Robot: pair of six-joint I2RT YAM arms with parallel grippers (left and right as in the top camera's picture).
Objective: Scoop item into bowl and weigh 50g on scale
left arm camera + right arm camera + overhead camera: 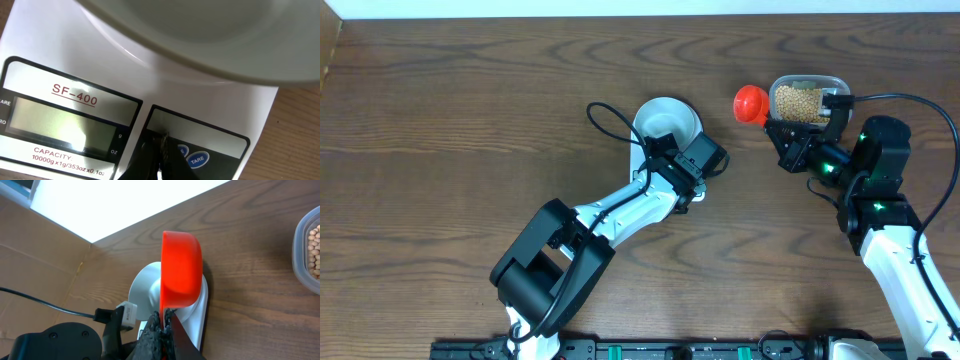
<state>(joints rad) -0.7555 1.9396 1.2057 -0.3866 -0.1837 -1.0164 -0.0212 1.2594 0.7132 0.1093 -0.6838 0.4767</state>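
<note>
The white bowl point(666, 120) sits on the white scale point(150, 85), and its pale inside looks bare from above. My left gripper point(660, 155) is shut, with nothing held, and its tips point(161, 149) sit on the scale's dark button panel beside the blue TARE button point(198, 159). The left arm hides most of the scale from overhead. My right gripper point(165, 317) is shut on the handle of a red scoop point(181, 272), held between the bowl and a clear container of tan beans point(802, 102). Bowl point(145, 287) and scale point(200, 315) lie left of the scoop point(752, 103).
The clear plastic container point(309, 250) stands at the back right, just above my right gripper point(782, 130). A black cable point(610, 125) loops by the bowl's left side. Cardboard point(45, 265) borders the left side of the wooden table point(470, 130).
</note>
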